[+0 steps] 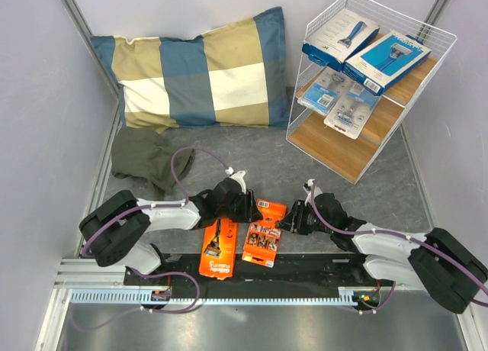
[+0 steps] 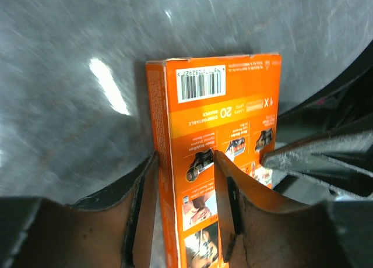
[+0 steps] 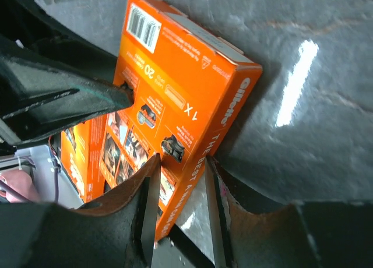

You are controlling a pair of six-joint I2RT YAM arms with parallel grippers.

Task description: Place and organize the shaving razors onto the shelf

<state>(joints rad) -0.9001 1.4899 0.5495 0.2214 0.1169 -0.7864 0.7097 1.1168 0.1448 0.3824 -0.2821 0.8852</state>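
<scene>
Razor box point(image 1: 261, 236), flat glossy orange cardboard, between the open fingers of left gripper point(image 1: 250, 207), right gripper point(image 1: 290, 220)

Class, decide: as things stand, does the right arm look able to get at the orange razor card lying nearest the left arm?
Probably not directly: the orange box sits between the right gripper and the orange card, and the left gripper crowds that side too.

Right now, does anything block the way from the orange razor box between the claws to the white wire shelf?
Nothing visible. Only grey tabletop lies between the orange razor box and the white wire shelf with wooden boards; the checked pillow and dark cloth sit aside.
</scene>
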